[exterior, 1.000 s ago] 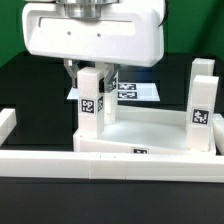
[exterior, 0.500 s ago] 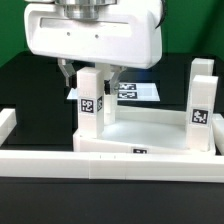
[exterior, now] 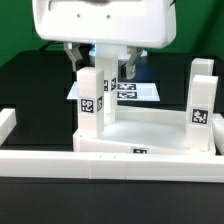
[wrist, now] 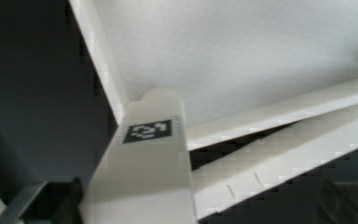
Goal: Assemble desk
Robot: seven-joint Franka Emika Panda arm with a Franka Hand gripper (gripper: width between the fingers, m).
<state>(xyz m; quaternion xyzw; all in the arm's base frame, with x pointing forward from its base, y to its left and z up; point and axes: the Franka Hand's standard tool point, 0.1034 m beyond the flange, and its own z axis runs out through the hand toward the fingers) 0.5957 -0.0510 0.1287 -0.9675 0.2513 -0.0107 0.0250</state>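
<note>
The desk's white tabletop [exterior: 150, 128] lies flat with its raised rim up. One square-post leg [exterior: 92, 100] stands upright at its corner on the exterior view's left, tag facing the camera. A second leg [exterior: 202, 98] stands at the corner on the right. My gripper [exterior: 100, 60] hangs just above the left leg, open, its fingers [exterior: 128, 66] spread on either side of the post's top without touching it. In the wrist view the same leg [wrist: 144, 165] rises toward the camera over the tabletop [wrist: 247, 60], between my wide-apart gripper [wrist: 194, 202] jaws.
Low white border rails [exterior: 110, 165] run along the front and both sides of the tabletop. The marker board [exterior: 135, 90] lies flat on the black table behind the gripper.
The jaws have opened from around the left leg's top and let it go. The gripper has risen a little. The leg stays upright where it was.
</note>
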